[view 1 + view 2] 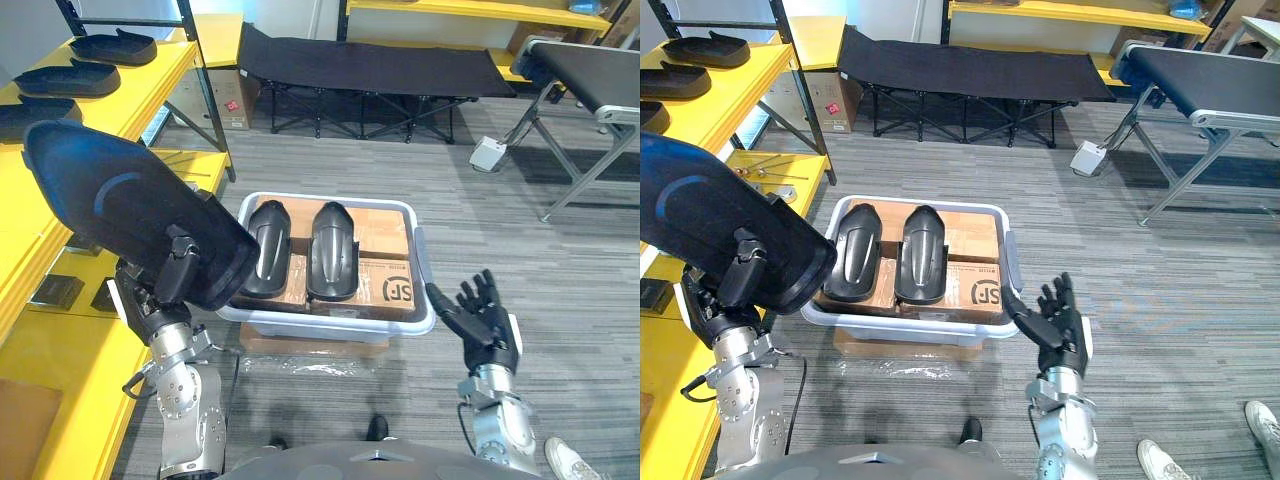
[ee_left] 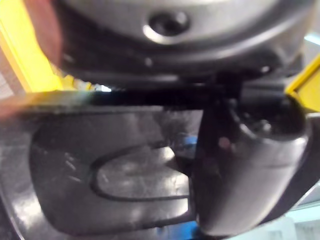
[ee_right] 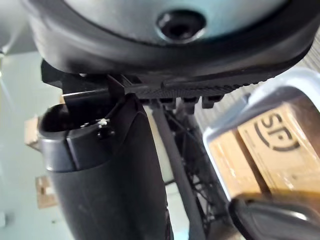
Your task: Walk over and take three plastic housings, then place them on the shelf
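My left hand (image 1: pixel 178 272) is shut on a large black plastic housing (image 1: pixel 120 210), held up at the left beside the yellow shelf (image 1: pixel 150 90); the housing (image 2: pixel 115 175) lies against its thumb (image 2: pixel 245 165) in the left wrist view. Two more black housings (image 1: pixel 267 248) (image 1: pixel 333 250) lie side by side on cardboard boxes inside a white bin (image 1: pixel 330 325) in front of me. Several black housings (image 1: pixel 110 47) rest on the shelf's upper level. My right hand (image 1: pixel 485 320) hovers open, palm up, to the right of the bin, holding nothing.
A black folding cot (image 1: pixel 370 70) stands at the back. A conveyor on metal legs (image 1: pixel 590 90) is at the back right, with a white box (image 1: pixel 488 153) on the carpet near it. A person's shoe (image 1: pixel 570 460) shows at the lower right.
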Available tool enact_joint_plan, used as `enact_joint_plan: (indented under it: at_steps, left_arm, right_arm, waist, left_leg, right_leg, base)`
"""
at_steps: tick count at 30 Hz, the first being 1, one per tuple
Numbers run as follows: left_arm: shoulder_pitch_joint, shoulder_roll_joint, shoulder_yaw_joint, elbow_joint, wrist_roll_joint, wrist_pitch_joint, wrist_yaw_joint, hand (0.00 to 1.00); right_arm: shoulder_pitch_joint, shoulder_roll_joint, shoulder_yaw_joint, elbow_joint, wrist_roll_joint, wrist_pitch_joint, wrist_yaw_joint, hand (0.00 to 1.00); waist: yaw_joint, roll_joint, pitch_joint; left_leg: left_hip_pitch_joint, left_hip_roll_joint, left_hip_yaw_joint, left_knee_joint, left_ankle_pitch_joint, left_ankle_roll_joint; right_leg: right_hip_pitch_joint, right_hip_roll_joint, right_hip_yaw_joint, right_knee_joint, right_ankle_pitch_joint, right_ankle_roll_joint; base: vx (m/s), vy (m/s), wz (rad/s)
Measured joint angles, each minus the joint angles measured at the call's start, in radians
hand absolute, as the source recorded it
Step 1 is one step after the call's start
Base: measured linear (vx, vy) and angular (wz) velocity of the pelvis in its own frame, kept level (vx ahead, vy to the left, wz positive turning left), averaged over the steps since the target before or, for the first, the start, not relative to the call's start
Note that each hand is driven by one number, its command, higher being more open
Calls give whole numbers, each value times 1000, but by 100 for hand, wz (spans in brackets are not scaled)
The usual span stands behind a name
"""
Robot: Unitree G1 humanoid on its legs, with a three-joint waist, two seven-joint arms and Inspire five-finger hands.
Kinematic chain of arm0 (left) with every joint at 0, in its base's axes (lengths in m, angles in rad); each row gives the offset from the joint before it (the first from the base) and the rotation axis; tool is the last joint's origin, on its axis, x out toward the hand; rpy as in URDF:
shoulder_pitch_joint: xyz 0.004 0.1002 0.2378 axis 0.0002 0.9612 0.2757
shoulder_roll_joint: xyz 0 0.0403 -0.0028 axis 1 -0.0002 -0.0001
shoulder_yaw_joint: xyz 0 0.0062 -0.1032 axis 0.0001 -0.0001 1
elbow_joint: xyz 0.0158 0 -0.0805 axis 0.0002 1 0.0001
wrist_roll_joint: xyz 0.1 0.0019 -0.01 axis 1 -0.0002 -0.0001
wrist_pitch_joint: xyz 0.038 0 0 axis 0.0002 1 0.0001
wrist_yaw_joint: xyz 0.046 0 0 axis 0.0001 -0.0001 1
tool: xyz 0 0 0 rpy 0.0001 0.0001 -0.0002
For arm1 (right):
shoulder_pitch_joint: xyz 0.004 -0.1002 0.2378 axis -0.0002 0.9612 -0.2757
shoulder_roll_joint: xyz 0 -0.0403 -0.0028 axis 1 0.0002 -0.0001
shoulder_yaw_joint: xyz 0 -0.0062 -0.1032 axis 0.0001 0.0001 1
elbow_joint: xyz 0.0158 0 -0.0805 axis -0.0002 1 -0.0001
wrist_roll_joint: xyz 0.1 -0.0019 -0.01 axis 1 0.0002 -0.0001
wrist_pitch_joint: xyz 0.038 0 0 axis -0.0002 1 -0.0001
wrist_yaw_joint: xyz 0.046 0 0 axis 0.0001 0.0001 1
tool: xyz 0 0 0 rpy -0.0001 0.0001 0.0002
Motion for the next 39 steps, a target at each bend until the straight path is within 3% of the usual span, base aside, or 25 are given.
enact_joint_plan:
  at_steps: [6, 9, 10, 12, 13, 14, 15, 20, 22, 25, 26, 28, 30, 33, 36, 37, 39]
  left_arm:
    - [11, -4, -1, -9, 5, -7, -1, 0]
    - [49, -11, 2, -68, 2, -6, -13, 0]
    - [62, -6, 12, -101, -6, -6, -45, 0]
    - [61, 3, 1, -107, -42, -8, -121, 0]
    - [62, 4, -15, -105, -65, -8, -172, 0]
    - [61, 5, -35, -105, -89, -13, -204, 0]
    - [68, 7, -41, -104, -112, -23, -226, 0]
    - [88, 43, -19, -106, -123, -24, -224, 0]
    - [105, 42, -36, -106, -140, -22, -271, 0]
    - [108, 47, -81, -106, -160, -15, -379, 0]
    - [95, 62, -90, -106, -163, -15, -406, 0]
    - [70, 87, -87, -105, -170, -16, -416, 0]
    - [68, 87, -83, -105, -192, -23, -416, 0]
    - [68, 81, -87, -105, -196, -22, -426, 0]
    - [68, 79, -88, -109, -196, -21, -472, 0]
    - [68, 79, -88, -111, -196, -21, -480, 0]
    - [68, 79, -88, -114, -196, -21, -512, 0]
  right_arm:
    - [-170, -37, 222, 85, -52, 78, 13, 100]
    - [-194, -37, 261, 98, -78, 87, 17, 100]
    - [-191, -30, 253, 97, -80, 88, 14, 100]
    - [-157, -39, 201, 75, -80, 88, 7, 100]
    - [-135, -45, 152, 73, -78, 87, -7, 100]
    - [-125, -60, 117, 73, -76, 86, -12, 100]
    - [-127, -73, 93, 76, -76, 86, -14, 100]
    - [-143, -63, 132, 62, -76, 45, 60, 100]
    - [-140, -60, 142, 61, -79, 35, 69, 100]
    - [-125, -64, 138, 61, -80, 32, 31, 100]
    - [-118, -63, 137, 60, -78, 30, 18, 100]
    - [-105, -64, 149, 26, -78, 31, 39, 100]
    - [-108, -64, 152, 2, -78, 30, 58, 100]
    - [-120, -78, 150, -15, -81, 21, 74, 100]
    - [-126, -84, 150, -15, -91, 17, 57, 100]
    - [-130, -85, 150, -15, -97, 15, 45, 100]
    - [-133, -88, 141, -15, -98, -9, 1, 100]
  waist:
    - [60, 7, 4]
    - [90, 13, 8]
    - [97, 5, 12]
    - [70, 15, 21]
    - [60, 29, 23]
    - [54, 35, 25]
    - [64, 33, 33]
    - [85, 8, 53]
    - [86, 7, 53]
    - [69, 13, 58]
    - [58, 17, 62]
    - [54, 2, 65]
    - [69, 1, 61]
    - [83, 25, 69]
    - [102, 23, 71]
    - [104, 20, 73]
    - [101, 17, 75]
  left_leg:
    - [-6, -7, -77, 2, 15, 0]
    - [-35, -12, -150, 0, 25, 1]
    - [-51, -3, -116, 0, -10, -5]
    - [-79, 64, 61, 37, -8, -7]
    - [-92, 116, 211, 79, 4, -10]
    - [-95, 133, 278, 98, 39, -39]
    - [-97, 101, 257, 93, 50, -38]
    - [-73, 59, 281, 82, 35, -18]
    - [-72, 50, 270, 81, 26, -12]
    - [-72, 26, 197, 67, 27, 11]
    - [-75, 20, 158, 54, 37, 22]
    - [-78, -11, 103, 50, 48, 25]
    - [-96, -16, 86, 59, 50, 22]
    - [-130, -29, 31, 50, 73, 19]
    - [-113, -41, 4, 36, 78, 20]
    - [-107, -46, 0, 34, 78, 20]
    - [-92, -58, -23, 33, 72, 30]
  right_leg:
    - [35, 0, -69, 0, -3, -3]
    - [75, -8, -173, 0, -4, -4]
    - [89, -24, -239, 0, -12, 8]
    - [142, -38, -380, 7, -19, 17]
    - [168, -58, -457, 34, -33, 35]
    - [180, -73, -502, 66, -57, 54]
    - [178, -109, -525, 100, -73, 64]
    - [174, -157, -477, 130, -72, 63]
    - [168, -173, -474, 160, -72, 63]
    - [124, -221, -354, 316, -91, 40]
    - [110, -220, -280, 370, -157, -9]
    - [104, -195, -229, 380, -233, -38]
    - [113, -187, -216, 354, -229, -23]
    - [123, -177, -242, 334, -224, -12]
    - [137, -186, -244, 376, -203, 21]
    - [134, -196, -237, 404, -202, 21]
    - [86, -241, -202, 550, -179, -12]
  base:
    - [-39, -22, 36]
    - [-32, 11, 97]
    - [-5, 60, 187]
    - [25, 75, 219]
    - [69, 158, 201]
    - [80, 244, 187]
    - [66, 232, 107]
    - [32, 183, -2]
    - [-3, 95, 0]
    - [28, 102, 66]
    - [35, -13, 86]
    - [26, -71, 94]
    - [44, -47, 49]
    - [45, -56, 49]
    - [84, -20, 36]
    - [88, 34, 34]
    - [79, 51, 39]
